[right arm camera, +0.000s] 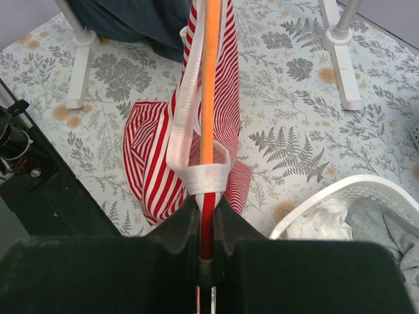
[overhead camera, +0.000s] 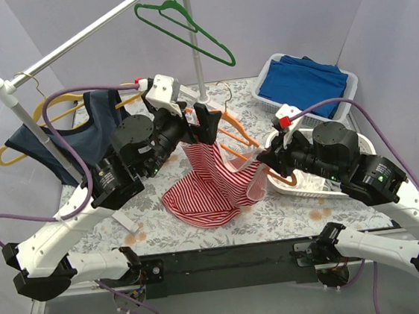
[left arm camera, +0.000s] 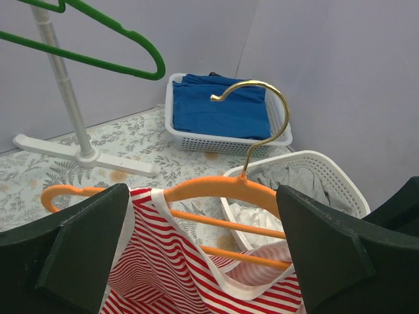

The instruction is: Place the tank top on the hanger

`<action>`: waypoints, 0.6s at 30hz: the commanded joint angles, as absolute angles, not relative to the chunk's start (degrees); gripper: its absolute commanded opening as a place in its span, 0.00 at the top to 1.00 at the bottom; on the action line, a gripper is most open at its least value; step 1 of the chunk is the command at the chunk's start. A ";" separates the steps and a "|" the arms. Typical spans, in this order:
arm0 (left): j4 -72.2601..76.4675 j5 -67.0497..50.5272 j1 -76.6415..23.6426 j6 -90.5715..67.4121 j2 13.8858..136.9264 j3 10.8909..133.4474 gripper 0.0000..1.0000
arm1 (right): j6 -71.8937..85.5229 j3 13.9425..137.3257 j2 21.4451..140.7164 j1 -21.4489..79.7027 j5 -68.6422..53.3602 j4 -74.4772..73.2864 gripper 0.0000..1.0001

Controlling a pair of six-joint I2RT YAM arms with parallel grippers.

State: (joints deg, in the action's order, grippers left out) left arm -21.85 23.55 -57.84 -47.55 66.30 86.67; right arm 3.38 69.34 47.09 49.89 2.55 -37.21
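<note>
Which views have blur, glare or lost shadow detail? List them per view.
Top external: even, soft light, faint shadows, the tank top stripes sharp. Left wrist: the near jaws are dark and soft, and there is a bright glint on the hook of the hanger. Right wrist: the jaws are near-black with no detail, while the table pattern is crisp.

No text, number or brand can be read in any view. The white end of the rack's foot lies on the bench (overhead camera: 291, 216) at the near left, with no print that can be read. A tiny green mark (overhead camera: 382, 178) on the right arm (overhead camera: 344, 154) is equally unreadable.
</note>
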 commanded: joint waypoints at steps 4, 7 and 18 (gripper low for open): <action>-24.51 26.45 -57.74 -50.00 63.46 81.39 0.26 | 4.83 72.07 46.23 49.75 6.15 -33.93 0.99; -28.19 29.79 -57.74 -52.99 66.52 82.61 0.37 | 4.83 73.12 46.76 49.75 6.50 -33.93 0.99; -31.11 33.48 -55.37 -59.15 76.81 90.43 0.37 | 4.75 77.26 49.39 49.75 5.63 -34.01 0.99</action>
